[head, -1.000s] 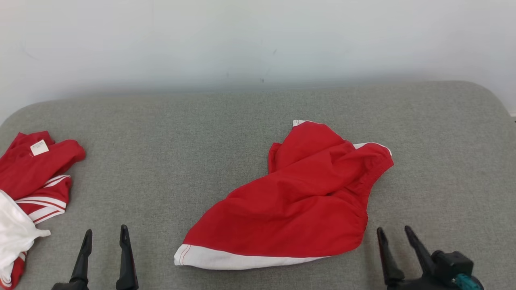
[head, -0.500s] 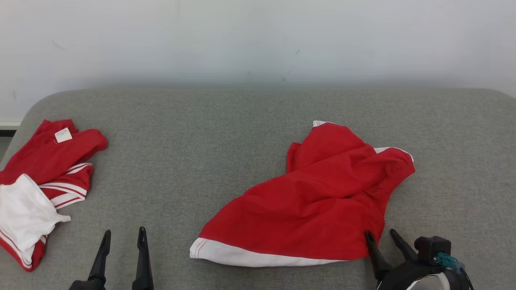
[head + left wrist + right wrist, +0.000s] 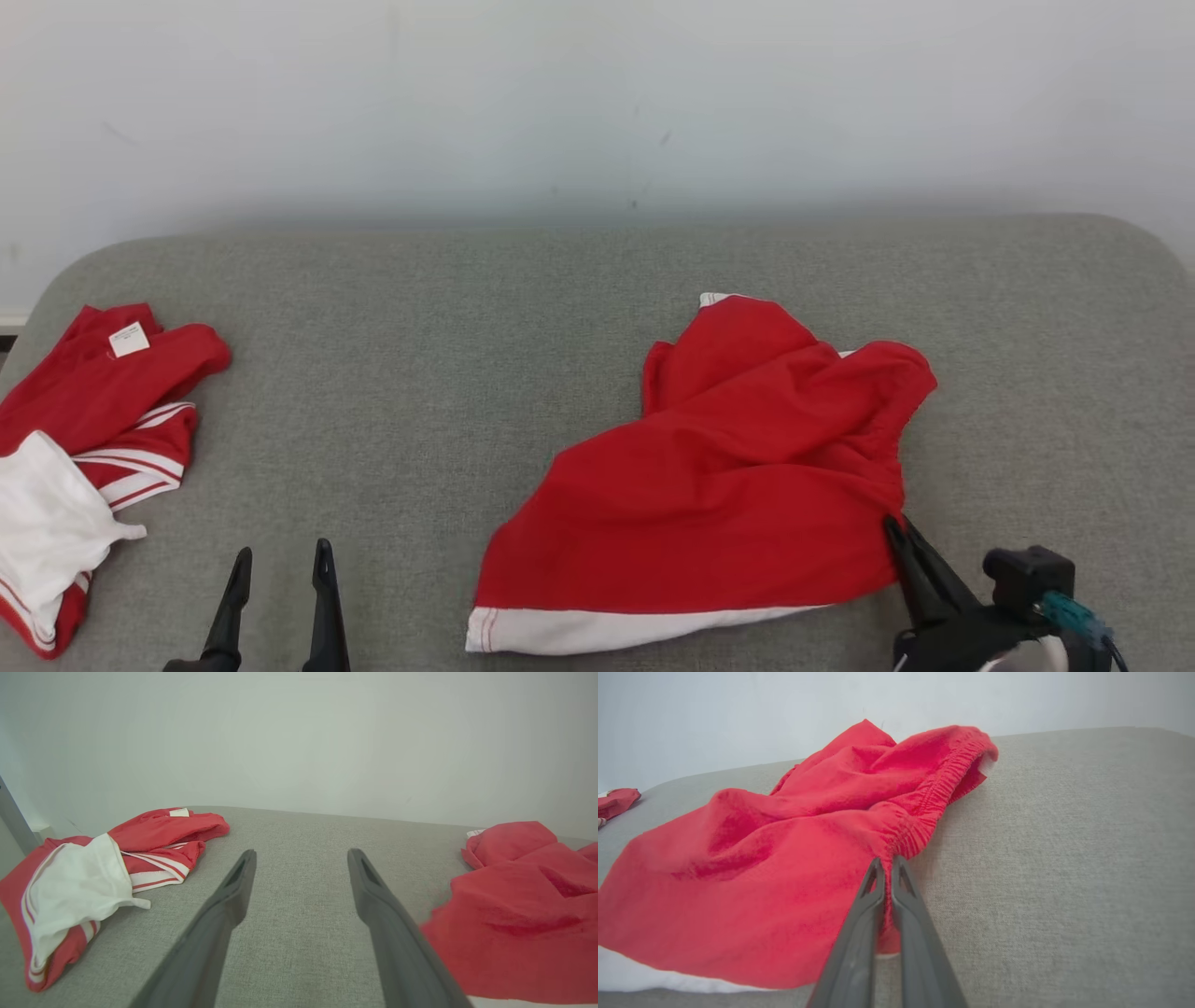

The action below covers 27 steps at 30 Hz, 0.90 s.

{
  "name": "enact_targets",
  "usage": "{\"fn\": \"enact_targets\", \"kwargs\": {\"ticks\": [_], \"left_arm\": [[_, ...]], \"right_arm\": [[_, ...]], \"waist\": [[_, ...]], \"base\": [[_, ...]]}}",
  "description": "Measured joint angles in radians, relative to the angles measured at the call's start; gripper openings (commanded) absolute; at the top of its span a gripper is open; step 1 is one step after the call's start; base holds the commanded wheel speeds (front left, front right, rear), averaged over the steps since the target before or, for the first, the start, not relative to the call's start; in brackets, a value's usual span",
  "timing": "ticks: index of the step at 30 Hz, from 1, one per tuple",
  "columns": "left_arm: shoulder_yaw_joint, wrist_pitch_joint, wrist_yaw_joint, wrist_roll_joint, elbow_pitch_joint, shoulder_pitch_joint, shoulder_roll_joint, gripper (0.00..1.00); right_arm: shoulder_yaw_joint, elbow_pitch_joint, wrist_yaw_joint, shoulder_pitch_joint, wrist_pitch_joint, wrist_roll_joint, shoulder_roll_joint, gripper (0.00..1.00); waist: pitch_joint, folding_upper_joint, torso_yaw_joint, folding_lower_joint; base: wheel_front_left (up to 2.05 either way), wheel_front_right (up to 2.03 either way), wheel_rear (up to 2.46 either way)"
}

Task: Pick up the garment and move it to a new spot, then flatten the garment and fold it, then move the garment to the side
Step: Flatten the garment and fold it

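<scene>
The garment, red shorts with a white hem and an elastic waistband, lies crumpled right of centre on the grey padded surface; it also shows in the right wrist view and the left wrist view. My right gripper is shut on the garment's waistband edge at its near right side, fingertips pinching the gathered cloth. My left gripper stands open near the front edge, well left of the garment, nothing between its fingers.
A second pile of red and white clothes lies at the surface's left edge, also in the left wrist view. A pale wall runs behind the surface. Bare grey cloth lies between the pile and the garment.
My right gripper moved forward to the garment's waistband and shut on it. The camera shifted between frames. The left gripper stays open.
</scene>
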Motion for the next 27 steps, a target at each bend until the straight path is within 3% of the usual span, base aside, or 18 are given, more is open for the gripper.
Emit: {"fn": "enact_targets", "kwargs": {"ticks": [8,16,22,27], "left_arm": [[-0.015,0.000,0.009,-0.018,0.003,0.001,-0.002,1.00],[-0.049,0.000,0.017,-0.029,0.013,-0.003,-0.002,1.00],[-0.088,0.000,0.019,-0.040,0.024,-0.035,-0.002,1.00],[-0.126,0.000,0.026,-0.060,0.038,-0.055,-0.002,1.00]], "right_arm": [[-0.046,-0.192,0.000,0.153,0.033,-0.027,-0.056,0.00],[-0.062,-0.282,0.000,0.133,0.114,-0.064,-0.045,0.00],[-0.037,-0.222,0.000,0.020,0.175,-0.096,-0.033,0.00],[-0.011,-0.069,0.000,-0.105,0.186,-0.104,-0.026,0.00]], "waist": [[-0.008,0.0000,-0.038,-0.0001],[-0.007,0.0000,-0.013,0.0000],[-0.001,0.0000,0.040,0.0000],[0.011,0.0001,0.092,0.0000]], "base": [[0.00,0.00,0.00],[0.00,0.00,0.00],[0.00,0.00,0.00],[0.00,0.00,0.00]]}}
